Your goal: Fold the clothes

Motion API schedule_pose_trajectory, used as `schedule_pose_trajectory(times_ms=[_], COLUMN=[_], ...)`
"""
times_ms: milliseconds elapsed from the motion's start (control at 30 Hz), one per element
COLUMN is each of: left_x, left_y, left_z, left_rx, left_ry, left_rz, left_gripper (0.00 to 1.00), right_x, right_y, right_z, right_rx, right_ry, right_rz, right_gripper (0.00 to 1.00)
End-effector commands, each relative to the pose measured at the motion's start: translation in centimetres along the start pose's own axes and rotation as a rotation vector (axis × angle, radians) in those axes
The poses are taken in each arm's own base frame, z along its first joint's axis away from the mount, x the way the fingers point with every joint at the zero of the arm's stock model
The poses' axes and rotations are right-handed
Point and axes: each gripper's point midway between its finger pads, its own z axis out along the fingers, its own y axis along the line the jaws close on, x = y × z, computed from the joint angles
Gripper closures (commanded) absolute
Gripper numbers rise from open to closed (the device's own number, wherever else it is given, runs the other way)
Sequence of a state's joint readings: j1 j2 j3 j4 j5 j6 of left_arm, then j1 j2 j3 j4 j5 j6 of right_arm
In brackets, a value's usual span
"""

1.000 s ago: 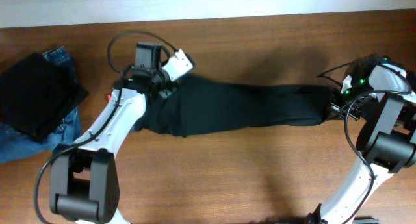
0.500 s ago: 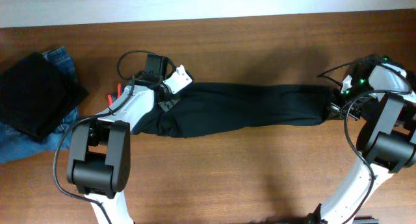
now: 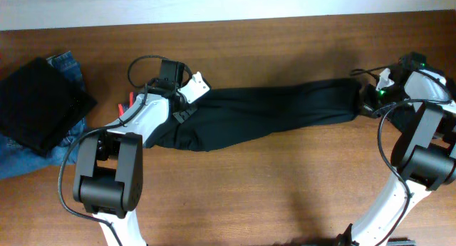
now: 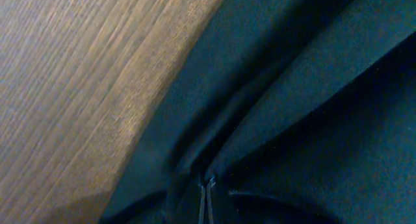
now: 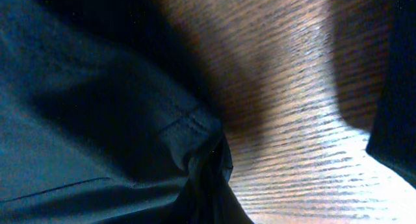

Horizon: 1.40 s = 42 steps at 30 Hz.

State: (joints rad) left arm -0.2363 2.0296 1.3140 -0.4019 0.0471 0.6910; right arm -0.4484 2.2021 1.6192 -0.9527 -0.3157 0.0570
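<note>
Left and bottom: black soft-fabric trousers (image 5: 84,120), filling most of the view. A stitched hem edge runs diagonally mid-view, and the cloth bunches into a tight fold at bottom centre. Brown wood-grain tabletop (image 5: 292,120) upper right, shadowed beside the cloth, brightly lit lower right. Dark blurred shape (image 5: 393,87) at the right edge, can't identify it.

You have the trousers (image 3: 271,114), soft and black, stretched in one long band across the far half of the table (image 3: 285,189), legs together. The wide end bunches toward the table's left. The narrow, stitched hem end lies near its right edge, angled slightly farther back.
</note>
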Motion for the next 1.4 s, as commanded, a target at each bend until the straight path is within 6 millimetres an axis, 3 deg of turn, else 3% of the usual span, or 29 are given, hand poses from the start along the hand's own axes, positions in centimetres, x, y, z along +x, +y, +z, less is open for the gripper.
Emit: schedule_pose_trajectory(times_ms=[0,67,133,200,267,333,533,667,800,900,1033,1167,1367], left_x=[0.5,0.7,0.8,1.0,0.9,0.5,-1.0,-2.5,-1.2,1.7,3.9,6.3,8.4], left_y=[0.7,1.7,4.0,6.8,8.2,8.3,8.1,5.7,4.6,3.9,2.4,1.1,-0.2], left_z=[0.1,0.0,-0.4,-1.2,-2.0,-2.2,-4.2,-7.2,-10.2,-10.4,-9.1,-6.9,-4.2], left_rx=[-0.026,-0.082,-0.203,-0.353,-0.427,-0.425,-0.415,-0.254,-0.180,-0.144,-0.029,0.041,0.086], left_ry=[0.022,0.036,0.061,0.084,0.086,0.077,0.027,-0.073,-0.062,0.035,0.088,0.151,0.236], left_rz=[-0.016,-0.017,-0.055,-0.115,-0.151,-0.152,-0.239,-0.374,-0.512,-0.565,-0.617,-0.657,-0.673], left_gripper=[1.00,0.99,0.99,0.88,0.65,0.39,0.34,0.30,0.34,0.54,0.77,0.78,0.78], right_x=[0.7,0.9,1.0,1.0,1.1,1.1,1.2,1.3,1.4,1.5,1.7,1.8,2.0], right_y=[-0.8,-0.8,-0.8,-0.8,-0.8,-0.8,-0.8,-0.8,-0.9,-0.9,-0.9,-1.0,-1.0], right_z=[1.2,1.2,1.2,1.2,1.2,1.2,1.2,1.2,1.2,1.2,1.2,1.2,1.2], right_rx=[0.011,0.015,0.015,0.016,0.016,0.016,0.016,0.017,0.017,0.021,0.022,0.025,0.025], right_ry=[0.033,0.041,0.045,0.047,0.048,0.051,0.055,0.059,0.063,0.068,0.072,0.078,0.086], right_rz=[0.025,0.027,0.028,0.029,0.029,0.030,0.031,0.031,0.026,0.027,0.025,0.027,0.030], right_gripper=[0.94,0.93,0.93,0.93,0.94,0.93,0.94,0.94,0.94,0.94,0.94,0.94,0.93])
